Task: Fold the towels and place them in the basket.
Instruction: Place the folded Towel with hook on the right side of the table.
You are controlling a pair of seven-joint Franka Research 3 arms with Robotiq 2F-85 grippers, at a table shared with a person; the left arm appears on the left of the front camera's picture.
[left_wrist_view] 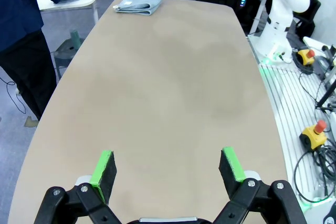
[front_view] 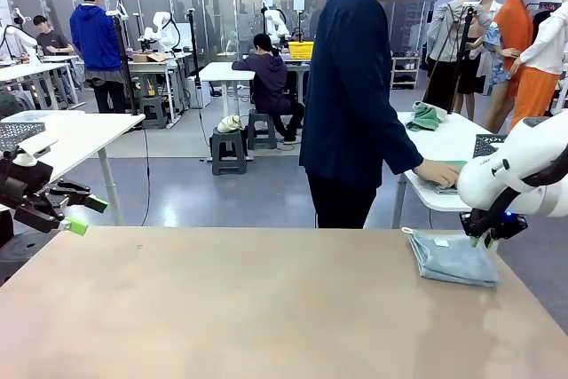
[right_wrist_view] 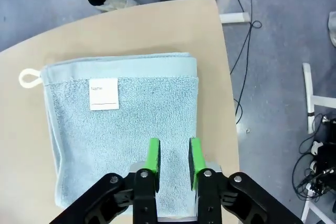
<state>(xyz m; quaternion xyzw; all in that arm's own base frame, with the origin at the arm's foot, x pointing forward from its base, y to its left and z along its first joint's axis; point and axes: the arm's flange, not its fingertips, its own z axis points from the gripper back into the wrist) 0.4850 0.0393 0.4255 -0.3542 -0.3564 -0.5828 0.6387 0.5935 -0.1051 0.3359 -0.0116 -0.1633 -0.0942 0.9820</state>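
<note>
Bare counter spreads nearest in the front view. The folded blue towel lies at its far right corner, with the right tool just above it and the left tool well apart at the left edge.

From the left wrist, that tool stands wide apart, with the towel far across open counter.

From the right wrist, the tool stands slightly apart, clamping nothing, over the towel. The counter's edge runs just beside it.
</note>
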